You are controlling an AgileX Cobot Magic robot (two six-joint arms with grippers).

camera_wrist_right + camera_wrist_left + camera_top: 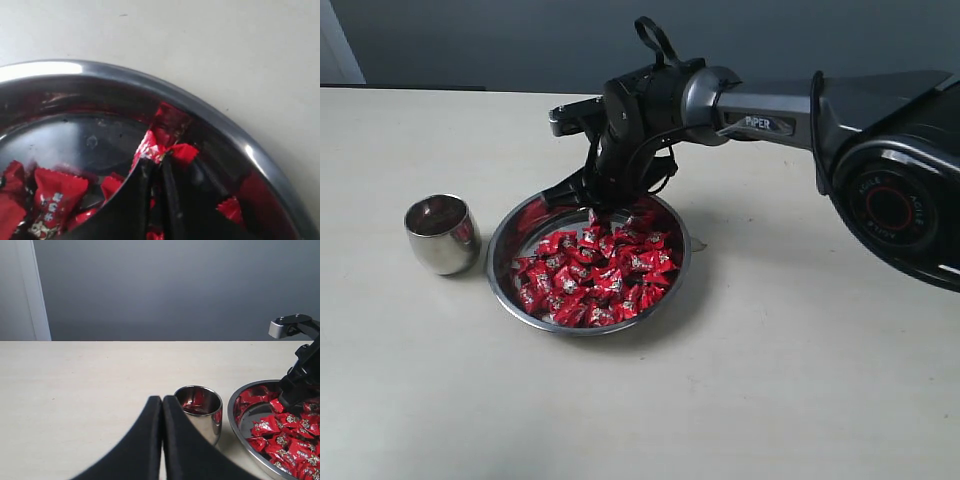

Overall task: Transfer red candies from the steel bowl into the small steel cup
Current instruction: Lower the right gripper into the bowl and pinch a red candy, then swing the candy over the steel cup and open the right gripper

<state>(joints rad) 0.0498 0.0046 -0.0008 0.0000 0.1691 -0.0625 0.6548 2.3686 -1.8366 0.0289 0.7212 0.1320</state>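
Right pincer (159, 162): pressed nearly together on a single red candy (167, 149), whose wrapper sticks out at the fingertips. You are low inside the bowl, at its far rim.

Left pincer (162, 399): fingers pressed together with nothing between them, held high and level, well short of the cup.

Bowl: the wide, shallow polished steel bowl (588, 330) sits mid-worktop. The heap of red crinkle-wrapped candies (595, 270) fills its near and right parts, and the far-left floor is bare.

Cup: the small rounded steel cup (442, 233) stands upright, mouth open upward, just beside the bowl's left rim, apparently with a narrow gap. Red shows inside it in the left wrist view (198, 410); you cannot tell whether that is candy or reflection.

Relation that matters: in the exterior view the cup lies to the left of your right pincer (594, 210) and a little nearer the camera, across the bowl's left rim. Your right arm is nearer the cup, and it has the candy.

Next move, as a judgement: lift clear of the rim, carry left, centre over the cup mouth, then release.

Risk: the grip looks to be on wrapper edge only, so the candy may slip. The mouth is narrow and a nudge could tip the cup.
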